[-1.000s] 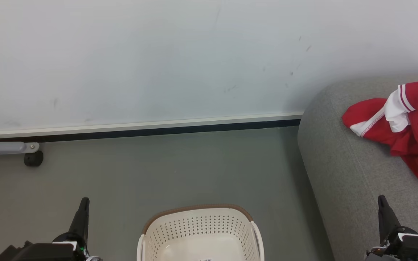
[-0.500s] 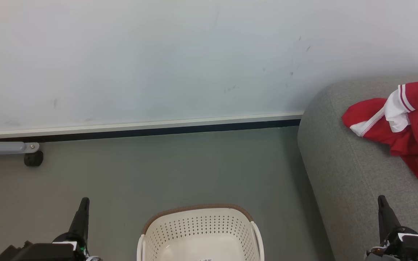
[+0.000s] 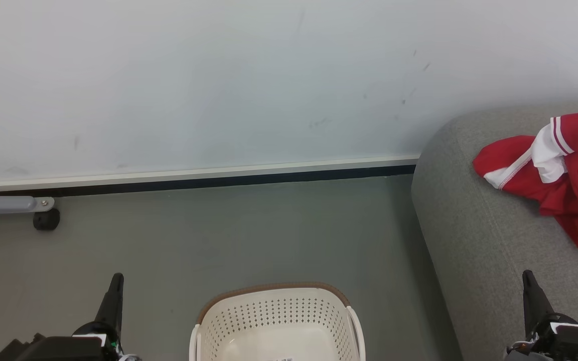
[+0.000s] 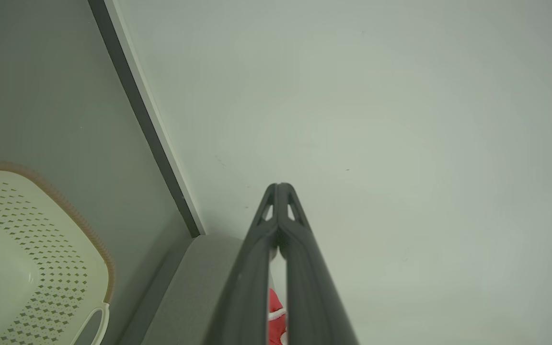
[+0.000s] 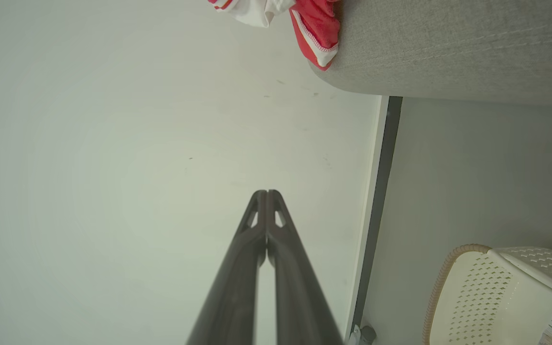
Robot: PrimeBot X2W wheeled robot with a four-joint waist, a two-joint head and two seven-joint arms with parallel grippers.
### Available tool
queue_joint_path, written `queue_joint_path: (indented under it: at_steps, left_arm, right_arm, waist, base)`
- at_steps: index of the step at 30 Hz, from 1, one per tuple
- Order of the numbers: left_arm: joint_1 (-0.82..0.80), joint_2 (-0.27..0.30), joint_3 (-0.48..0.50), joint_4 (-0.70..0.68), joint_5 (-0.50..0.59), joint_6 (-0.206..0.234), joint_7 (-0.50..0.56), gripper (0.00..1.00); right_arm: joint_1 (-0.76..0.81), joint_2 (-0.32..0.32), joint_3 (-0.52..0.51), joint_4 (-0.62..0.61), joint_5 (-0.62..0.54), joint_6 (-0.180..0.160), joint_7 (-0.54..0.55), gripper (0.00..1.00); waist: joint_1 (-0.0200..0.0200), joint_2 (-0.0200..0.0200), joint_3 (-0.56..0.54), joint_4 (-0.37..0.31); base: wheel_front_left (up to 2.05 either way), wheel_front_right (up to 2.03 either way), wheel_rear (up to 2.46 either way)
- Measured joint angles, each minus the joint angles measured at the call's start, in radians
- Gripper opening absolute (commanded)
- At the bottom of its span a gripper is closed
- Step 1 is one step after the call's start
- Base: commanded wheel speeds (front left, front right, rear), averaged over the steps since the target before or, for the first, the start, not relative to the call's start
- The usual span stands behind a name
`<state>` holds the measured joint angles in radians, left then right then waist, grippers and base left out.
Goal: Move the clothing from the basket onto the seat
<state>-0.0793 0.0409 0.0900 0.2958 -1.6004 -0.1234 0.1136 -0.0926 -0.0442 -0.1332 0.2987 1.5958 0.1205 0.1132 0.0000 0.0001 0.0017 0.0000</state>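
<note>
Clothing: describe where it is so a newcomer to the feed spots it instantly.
Find the big grey seat on the right, beside the white wall. On its top lies the crumpled clothing. It is the one bright red thing, with white striped panels.

We see red clothing (image 3: 567,190), white panels and stripe trim, crumpled in heap on seat (image 3: 474,240), near its rounded end. Seat: plain grey woven upholstery. Basket (image 3: 274,313): cream perforated plastic, brown rim, white side handles, upright on floor, left of seat, not touching; small printed label on bottom.
</note>
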Motion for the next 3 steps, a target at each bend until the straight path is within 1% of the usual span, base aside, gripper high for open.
queue_joint_path:
  at_steps: [3]
  left_arm:
    - [0.0,0.0,0.0,0.0,0.0,0.0,0.0,0.0]
  right_arm:
    - [0.0,0.0,0.0,0.0,0.0,0.0,0.0,0.0]
  waist:
    - [0.0,0.0,0.0,0.0]
  base:
    - [0.0,0.0,0.0]
